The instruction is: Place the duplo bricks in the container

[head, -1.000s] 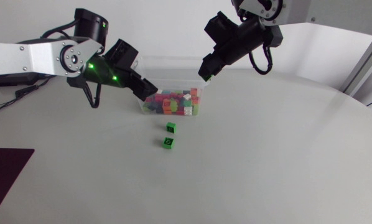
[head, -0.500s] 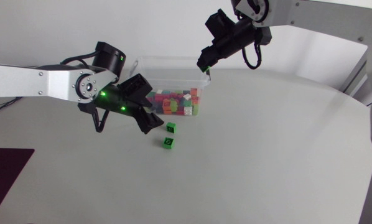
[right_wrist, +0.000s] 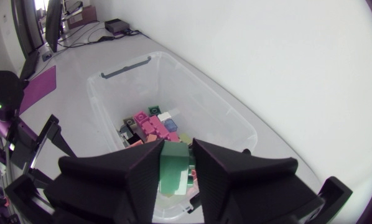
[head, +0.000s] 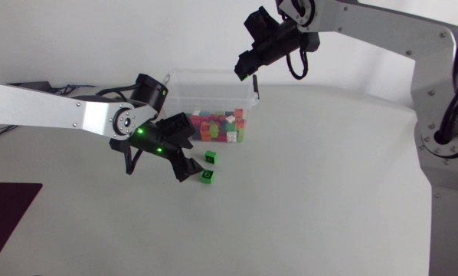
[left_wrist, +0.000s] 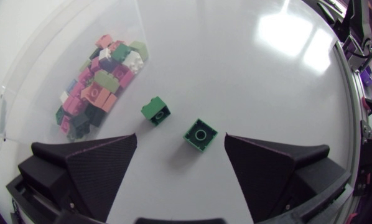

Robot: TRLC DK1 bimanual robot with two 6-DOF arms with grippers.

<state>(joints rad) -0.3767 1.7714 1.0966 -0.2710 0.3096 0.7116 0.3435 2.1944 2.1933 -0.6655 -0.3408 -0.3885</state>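
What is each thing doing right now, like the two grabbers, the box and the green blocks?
left gripper: open, fingers either side of a brick, not touching it.
right gripper: shut on a brick, above the container.
held green brick: gripped, in the air.
container: no lid on, partly filled.
brick pile: heaped inside the container.
near green brick: on the table, stud up.
far green brick: on the table, outside the container.

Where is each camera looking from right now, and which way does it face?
Head view: fixed above the table, looking down; both arms show, left gripper low beside a loose green brick, right gripper above the container.
Left wrist view: on the left arm, facing down at the table; its open fingers flank that brick.
Right wrist view: on the right arm, looking into the container; its fingers clamp a second green brick.
Shared: all three show the container.
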